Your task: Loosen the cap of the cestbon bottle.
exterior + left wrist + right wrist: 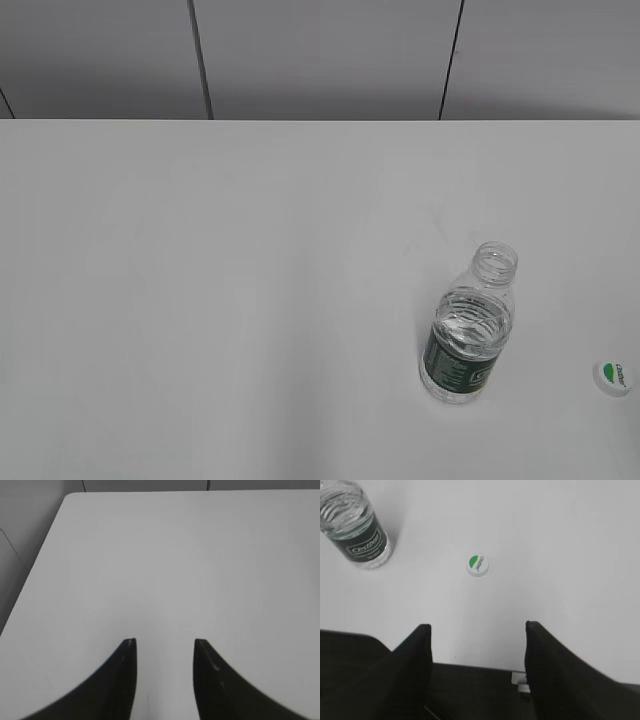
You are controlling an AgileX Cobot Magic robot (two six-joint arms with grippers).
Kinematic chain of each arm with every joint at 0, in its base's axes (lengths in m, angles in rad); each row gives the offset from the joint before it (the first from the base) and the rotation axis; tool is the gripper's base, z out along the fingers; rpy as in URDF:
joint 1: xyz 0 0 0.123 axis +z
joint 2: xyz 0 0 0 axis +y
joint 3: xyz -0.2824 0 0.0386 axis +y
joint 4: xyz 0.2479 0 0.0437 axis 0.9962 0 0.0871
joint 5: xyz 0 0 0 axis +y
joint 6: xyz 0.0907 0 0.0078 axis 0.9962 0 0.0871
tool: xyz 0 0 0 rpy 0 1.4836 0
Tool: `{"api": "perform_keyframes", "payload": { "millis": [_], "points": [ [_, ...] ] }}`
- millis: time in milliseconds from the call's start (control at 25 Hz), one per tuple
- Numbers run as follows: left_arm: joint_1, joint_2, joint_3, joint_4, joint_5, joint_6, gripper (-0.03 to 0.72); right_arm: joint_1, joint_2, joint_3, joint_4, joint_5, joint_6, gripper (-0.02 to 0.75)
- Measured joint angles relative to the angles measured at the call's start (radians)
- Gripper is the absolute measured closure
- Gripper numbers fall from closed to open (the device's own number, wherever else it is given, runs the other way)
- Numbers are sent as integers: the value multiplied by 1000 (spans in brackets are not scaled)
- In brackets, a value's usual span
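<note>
The cestbon bottle [467, 335] stands upright on the white table at the right, its threaded neck open with no cap on it; it also shows at the top left of the right wrist view [356, 527]. The cap [613, 376], half green and half white, lies flat on the table to the bottle's right, near the right edge; it shows in the right wrist view [477, 564] too. My right gripper [478, 626] is open and empty, well short of the cap. My left gripper [164, 641] is open and empty over bare table. Neither gripper shows in the exterior view.
The white table [250, 300] ends at a grey panelled wall [320, 55] at the back. In the left wrist view the table's left edge and rounded far corner [70, 497] show.
</note>
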State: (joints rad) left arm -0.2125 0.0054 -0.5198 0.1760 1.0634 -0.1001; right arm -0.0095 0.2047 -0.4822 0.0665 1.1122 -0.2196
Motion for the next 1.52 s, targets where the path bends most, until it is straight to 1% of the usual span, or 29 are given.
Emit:
{"api": "perform_keyframes", "payload": {
  "millis": [120, 360, 800, 1240, 1360, 1520],
  "points": [
    [0, -9, 0, 0, 0, 0, 391, 0, -84, 11, -8, -10, 11, 322],
    [0, -15, 0, 0, 0, 0, 391, 0, -203, 13, -8, -12, 13, 353],
    [0, -15, 0, 3, 0, 0, 409, 0, -210, 15, 0, -15, 13, 363],
    [1, -15, 0, 14, 0, 0, 411, 0, -210, 15, 2, -15, 13, 363],
    [36, -15, 0, 16, 0, 0, 414, 0, -210, 15, 2, -15, 13, 363],
    [126, -15, 0, 17, 0, 0, 440, 0, -210, 15, 3, -15, 13, 363]
  ]
}}
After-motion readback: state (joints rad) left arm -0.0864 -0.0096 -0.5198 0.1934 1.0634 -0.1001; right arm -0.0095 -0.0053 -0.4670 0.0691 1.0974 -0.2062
